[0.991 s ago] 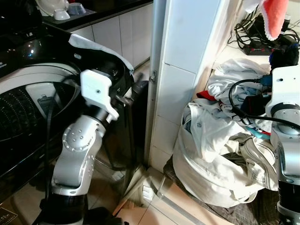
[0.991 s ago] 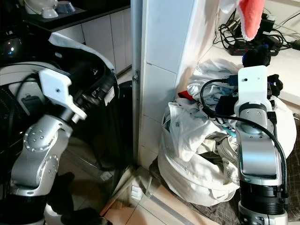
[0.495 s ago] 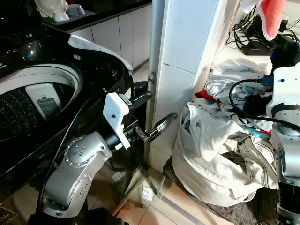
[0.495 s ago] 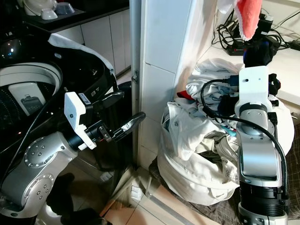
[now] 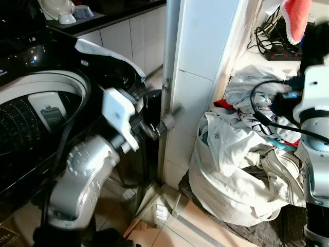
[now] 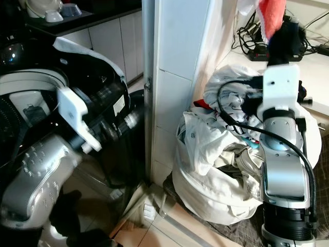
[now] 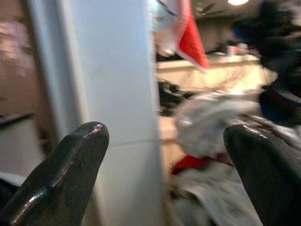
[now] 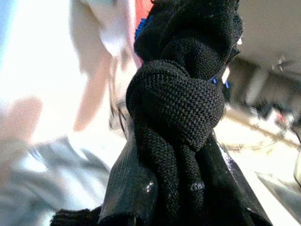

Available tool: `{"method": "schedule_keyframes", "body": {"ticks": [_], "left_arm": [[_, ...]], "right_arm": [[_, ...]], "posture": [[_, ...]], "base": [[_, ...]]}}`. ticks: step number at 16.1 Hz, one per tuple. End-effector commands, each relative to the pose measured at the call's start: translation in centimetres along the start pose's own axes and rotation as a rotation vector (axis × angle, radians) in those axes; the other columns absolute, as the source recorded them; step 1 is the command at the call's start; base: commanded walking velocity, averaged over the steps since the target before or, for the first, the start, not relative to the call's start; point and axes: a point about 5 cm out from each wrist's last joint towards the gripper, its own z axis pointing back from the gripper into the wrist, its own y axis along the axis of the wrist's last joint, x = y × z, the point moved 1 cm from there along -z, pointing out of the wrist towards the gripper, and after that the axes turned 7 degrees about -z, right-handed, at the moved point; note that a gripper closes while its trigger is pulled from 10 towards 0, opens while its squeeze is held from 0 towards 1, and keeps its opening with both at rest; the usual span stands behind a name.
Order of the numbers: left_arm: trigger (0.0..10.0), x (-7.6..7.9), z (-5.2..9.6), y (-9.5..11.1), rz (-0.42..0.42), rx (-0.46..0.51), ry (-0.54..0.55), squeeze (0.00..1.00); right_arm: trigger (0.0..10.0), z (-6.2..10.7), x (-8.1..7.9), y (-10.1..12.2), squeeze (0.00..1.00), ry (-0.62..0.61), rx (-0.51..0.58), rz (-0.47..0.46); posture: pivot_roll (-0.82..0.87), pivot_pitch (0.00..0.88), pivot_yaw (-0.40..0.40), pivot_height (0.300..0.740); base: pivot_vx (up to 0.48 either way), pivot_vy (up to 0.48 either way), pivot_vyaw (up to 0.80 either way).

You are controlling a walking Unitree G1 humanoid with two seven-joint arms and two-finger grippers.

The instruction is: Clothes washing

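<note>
Left eye view: top-loading washing machine (image 5: 36,98) at the robot's left, lid up, drum dark; whether any laundry is inside cannot be told. White bag of clothes (image 5: 241,170) on the floor at the right, past the tiled pillar (image 5: 198,77), heaped full, with more garments piled behind it. Left hand (image 5: 159,123) blurred, raised between machine and pillar, carrying nothing. Right arm upright beside the heap.

Right eye view: right hand (image 6: 288,38) held high above the heap, near the counter (image 6: 308,62) with its cables, a black knitted garment (image 6: 289,36) bunched at its tip. A red cloth (image 6: 270,15) hangs just beside it.

Left wrist view: two black fingers (image 7: 61,174) set wide apart, nothing between them; pillar and clothes heap blurred beyond.

Right wrist view: fingers clamped on the black knit, which wraps and hides the tips.

Status, judged: loading under way. One item lifted, not yet in the drum; most of the laundry remains in the bag. Carrying it to the machine is left.
</note>
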Motion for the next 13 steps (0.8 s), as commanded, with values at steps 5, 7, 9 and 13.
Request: {"method": "schedule_keyframes", "body": {"ticks": [5, 7, 9, 13], "left_arm": [[10.0, -1.3, -3.2, 3.3, 0.289, 0.187, 0.032, 1.00], [10.0, 0.5, -4.2, 4.4, 0.477, 0.257, -0.105, 1.00], [10.0, 0.5, -4.6, 4.6, 0.602, 0.294, -0.086, 1.00], [10.0, 0.9, -4.4, 5.0, 0.787, 0.302, -0.139, 1.00]], "right_arm": [[0.0, 1.4, -5.1, 2.3, 0.00, 0.447, 0.240, 0.108], [0.0, 1.8, -6.7, 2.6, 0.00, 0.577, 0.321, 0.193], [0.0, 2.5, -7.9, 2.6, 0.00, 0.678, 0.379, 0.258], [0.0, 3.7, -9.7, 2.3, 0.00, 0.817, 0.466, 0.288]], "posture": [[0.03, 0.000, -0.039, 0.740], [0.02, 0.000, -0.032, 0.740], [0.02, 0.000, -0.032, 0.740], [0.00, 0.000, -0.020, 0.740]], "base": [[0.000, 0.000, 0.00], [0.000, 0.000, 0.00], [0.000, 0.000, 0.00], [0.000, 0.000, 0.00]]}}
